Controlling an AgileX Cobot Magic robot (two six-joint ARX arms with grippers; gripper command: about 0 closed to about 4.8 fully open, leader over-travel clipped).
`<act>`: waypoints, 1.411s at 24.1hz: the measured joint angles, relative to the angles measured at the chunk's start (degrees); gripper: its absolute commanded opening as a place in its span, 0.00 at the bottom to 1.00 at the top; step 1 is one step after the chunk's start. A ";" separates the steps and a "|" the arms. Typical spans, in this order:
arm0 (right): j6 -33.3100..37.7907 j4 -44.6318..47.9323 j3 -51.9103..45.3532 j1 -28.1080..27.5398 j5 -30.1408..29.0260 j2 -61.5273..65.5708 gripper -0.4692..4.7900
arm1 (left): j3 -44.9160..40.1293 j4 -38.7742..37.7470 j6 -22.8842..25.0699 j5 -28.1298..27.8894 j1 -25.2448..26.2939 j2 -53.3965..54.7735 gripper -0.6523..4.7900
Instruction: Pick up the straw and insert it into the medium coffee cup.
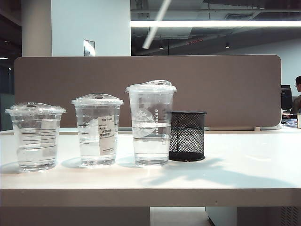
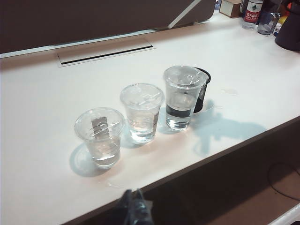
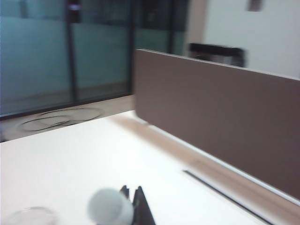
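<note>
A smooth white table is seen in an office, backed by a grey-brown fabric divider panel, with a white pillar and strip ceiling lights behind.

From left to right along the table, a row of four things is set. First stands the shortest clear plastic cup with horizontal lines, then the medium coffee cup of clear plastic with a domed lid and a white printed label, then the tallest clear cup with a white logo print, and last a black wire-mesh cylindrical holder, just beside the tallest cup. All three cups are lidded and partly filled with clear liquid.

The left gripper is shown dark and blurred at the edge of its wrist view, off the table's front edge and well apart from the cups; its jaws are closed on nothing.

The right gripper is held above the table, facing the divider. The thick white straw is seen end-on, as a blurred round end, pinched between the closed jaws, well apart from the medium coffee cup.
</note>
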 measured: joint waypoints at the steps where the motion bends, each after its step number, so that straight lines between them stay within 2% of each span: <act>1: -0.02 -1.07 0.61 1.09 -0.20 0.52 0.11 | 0.00 0.02 0.00 -0.02 0.00 -0.02 0.11; 9: -0.04 -3.67 1.99 8.92 0.09 6.91 0.11 | 0.00 0.00 0.00 -0.07 0.00 -0.04 0.11; 13: -2.38 -6.25 2.01 12.11 2.56 8.59 0.11 | 0.00 0.00 0.00 -0.09 0.00 -0.04 0.11; 17: -4.26 -9.14 1.99 12.70 2.73 8.57 0.11 | 0.00 0.00 0.00 -0.09 0.00 -0.04 0.11; 34: -4.28 -12.17 2.05 12.87 1.75 8.50 0.11 | 0.00 0.00 0.02 -0.09 0.00 -0.04 0.11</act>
